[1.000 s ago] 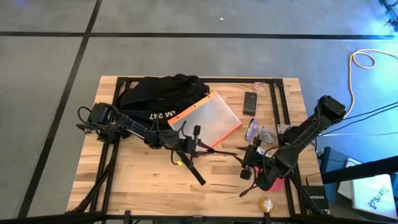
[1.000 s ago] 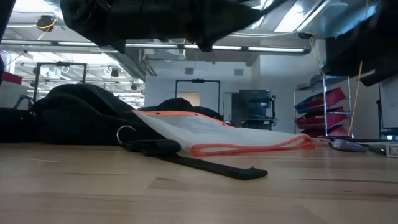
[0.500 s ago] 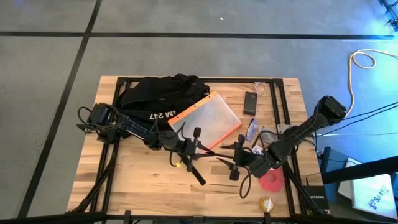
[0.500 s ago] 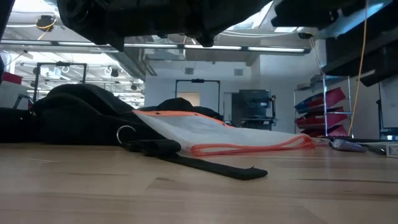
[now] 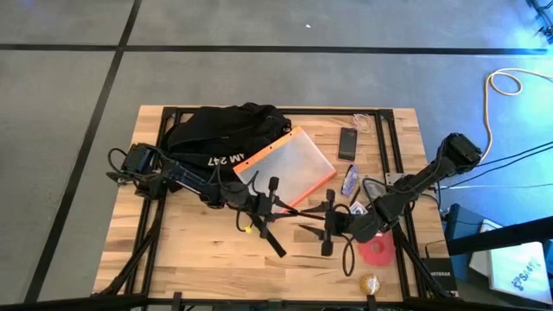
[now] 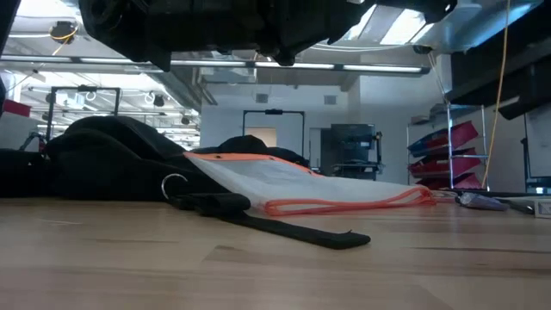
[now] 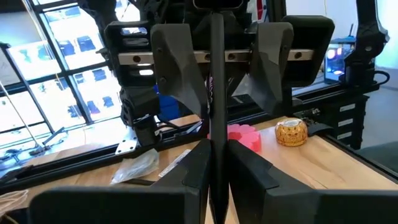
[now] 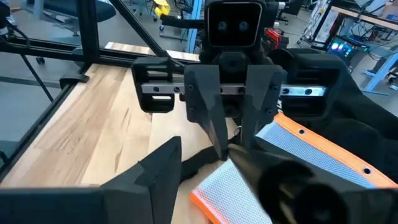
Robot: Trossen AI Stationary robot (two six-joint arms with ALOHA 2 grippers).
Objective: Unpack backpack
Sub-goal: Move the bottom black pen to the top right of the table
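Big black soft fabric backpack (image 5: 223, 134) sits back-left on my wooden table (image 5: 199, 259). Left gripper (image 5: 262, 210) clamped on a thin black stick-like thing. Right gripper (image 5: 327, 224) faces it, fingers apart, grasping nothing.

I can't see inside the backpack (image 5: 223, 134); orange-edged pouch (image 5: 288, 164) covers its near corner

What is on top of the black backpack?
One corner of the clear pouch with orange edges lies on the backpack, next to its white letters. Whatever is inside the backpack, or under it, is hidden by its black fabric.
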